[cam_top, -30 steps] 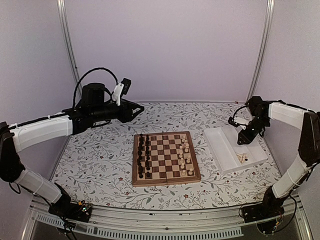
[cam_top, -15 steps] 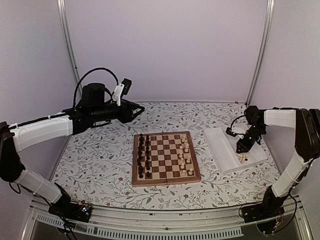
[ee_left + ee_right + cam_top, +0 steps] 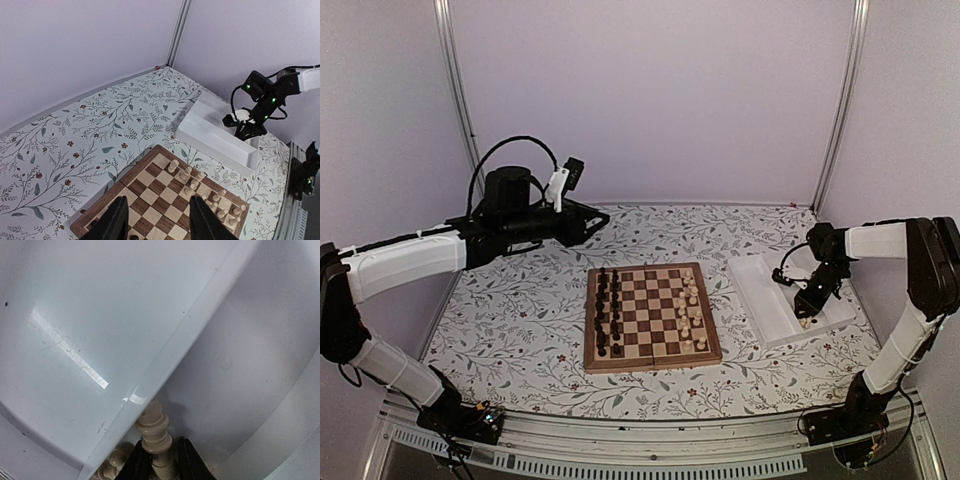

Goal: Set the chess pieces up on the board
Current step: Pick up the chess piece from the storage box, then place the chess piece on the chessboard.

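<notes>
Right arm has come down since a second ago. The right gripper (image 3: 806, 312) now sits low in the near end of the white tray (image 3: 760, 290), no longer above its middle. Left arm unchanged.

Left gripper (image 3: 160, 223): hangs high over the far left of the table, jaws about half apart, nothing between them.

Board (image 3: 650, 312): dark pieces (image 3: 608, 312) fill the two left files. Pale chess pieces (image 3: 690, 315) stand along the two right files, mostly filled. The job looks close to done, with a few pale ones left to place.

Tray: the wrist view shows the right jaws narrowly apart on either side of one pale piece (image 3: 154, 430) beside a ridge, with a second piece (image 3: 114, 460) just next to it. Clamped or only straddled, I cannot tell.

Hard to make out: which pale squares are unfilled. From above, the gripper covers only part of what remains in the tray.
</notes>
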`<move>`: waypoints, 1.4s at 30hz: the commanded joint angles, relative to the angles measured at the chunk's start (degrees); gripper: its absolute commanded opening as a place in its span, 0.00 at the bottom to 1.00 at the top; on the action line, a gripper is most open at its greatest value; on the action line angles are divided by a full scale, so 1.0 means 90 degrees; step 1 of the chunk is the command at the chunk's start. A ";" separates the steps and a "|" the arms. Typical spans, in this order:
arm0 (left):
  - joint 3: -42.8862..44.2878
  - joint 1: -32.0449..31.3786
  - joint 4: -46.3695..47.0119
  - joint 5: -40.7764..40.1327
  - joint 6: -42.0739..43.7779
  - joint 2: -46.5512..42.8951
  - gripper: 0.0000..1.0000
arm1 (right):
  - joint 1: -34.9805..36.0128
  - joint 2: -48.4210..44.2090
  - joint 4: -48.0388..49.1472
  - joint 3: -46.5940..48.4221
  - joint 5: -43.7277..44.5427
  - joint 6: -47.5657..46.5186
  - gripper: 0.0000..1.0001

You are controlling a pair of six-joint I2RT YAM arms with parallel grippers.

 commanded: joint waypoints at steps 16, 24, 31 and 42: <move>0.1143 -0.1328 -0.0289 0.0133 -0.0392 0.1293 0.43 | -0.0108 -0.1923 0.0340 -0.0137 -0.1883 0.0295 0.08; 0.1684 -0.2026 0.0494 0.0566 -0.1458 0.2274 0.44 | 0.0284 -0.2375 0.0202 0.0018 -0.3683 0.0111 0.09; 0.2534 -0.2361 0.0940 0.1005 -0.2085 0.3238 0.46 | 0.1319 -0.2390 0.0030 0.0339 -0.3952 0.0135 0.11; 0.3493 -0.2800 0.0741 0.1218 -0.2172 0.4126 0.48 | 0.2097 -0.2011 -0.0209 0.0949 -0.4062 0.0254 0.12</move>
